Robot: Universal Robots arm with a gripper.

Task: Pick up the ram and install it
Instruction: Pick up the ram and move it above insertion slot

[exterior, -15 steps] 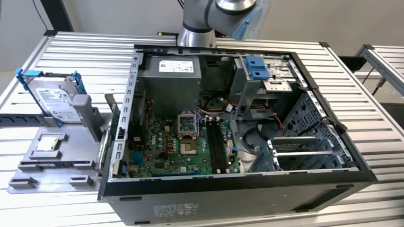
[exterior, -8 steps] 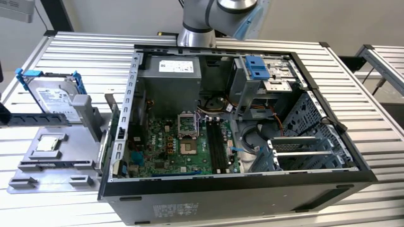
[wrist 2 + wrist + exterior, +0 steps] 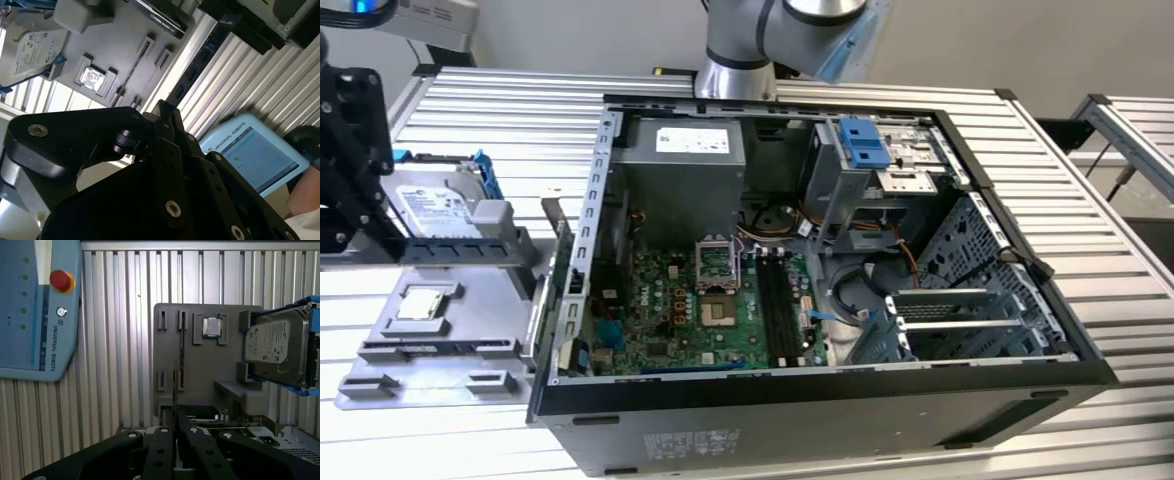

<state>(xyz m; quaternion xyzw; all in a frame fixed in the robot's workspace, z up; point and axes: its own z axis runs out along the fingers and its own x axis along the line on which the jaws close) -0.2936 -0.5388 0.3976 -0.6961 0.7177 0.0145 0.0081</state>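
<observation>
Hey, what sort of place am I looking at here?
Probably a robotics lab bench for PC assembly: an open computer case on a ribbed metal table, a teach pendant, and the claw holding the ram.

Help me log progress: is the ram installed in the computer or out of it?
Out. The ram is clamped in the gripper, near the grey tray, outside the computer case.
</observation>
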